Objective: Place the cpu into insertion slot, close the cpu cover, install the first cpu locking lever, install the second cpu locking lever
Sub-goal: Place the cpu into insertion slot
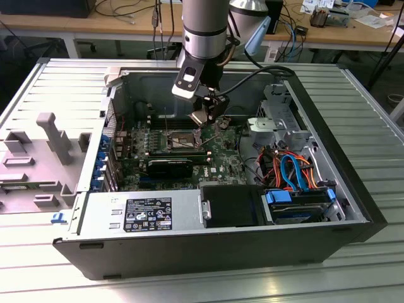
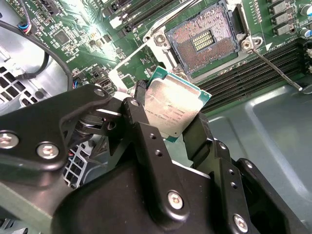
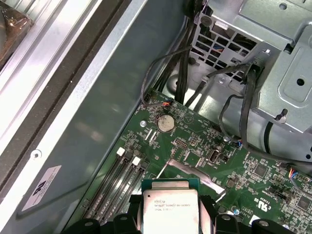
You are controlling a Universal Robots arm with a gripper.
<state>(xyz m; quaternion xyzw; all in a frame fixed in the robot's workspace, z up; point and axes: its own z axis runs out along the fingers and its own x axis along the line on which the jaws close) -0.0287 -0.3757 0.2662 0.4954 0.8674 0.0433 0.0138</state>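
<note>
Silvery cpu [image 2: 173, 105] is clamped in the tool [image 2: 169, 112], seemingly tilted; the insertion slot [image 1: 182, 139], exterior view's centre, could be damaged by skewed seating.

Arm: one silvery-grey cylindrical segment [image 1: 203, 28], coming down near-vertically from the far side, about midway between the exterior view's left and right.
Wrist: dark joint [image 1: 214, 76] under that segment, with a pale block [image 1: 187, 82] mounted on the side toward the exterior view's left.
Gripper: black, two-fingered [image 1: 211, 112], pointing downward at a slight angle off vertical.
Fingers: jointed black links [image 2: 146, 141] with bright screw heads, drawn in from opposite sides.
Grip state: clamped on two opposite edges of the cpu [image 2: 171, 108], the chip tilted and held clear between the tips in both wrist views [image 3: 169, 210].
</note>
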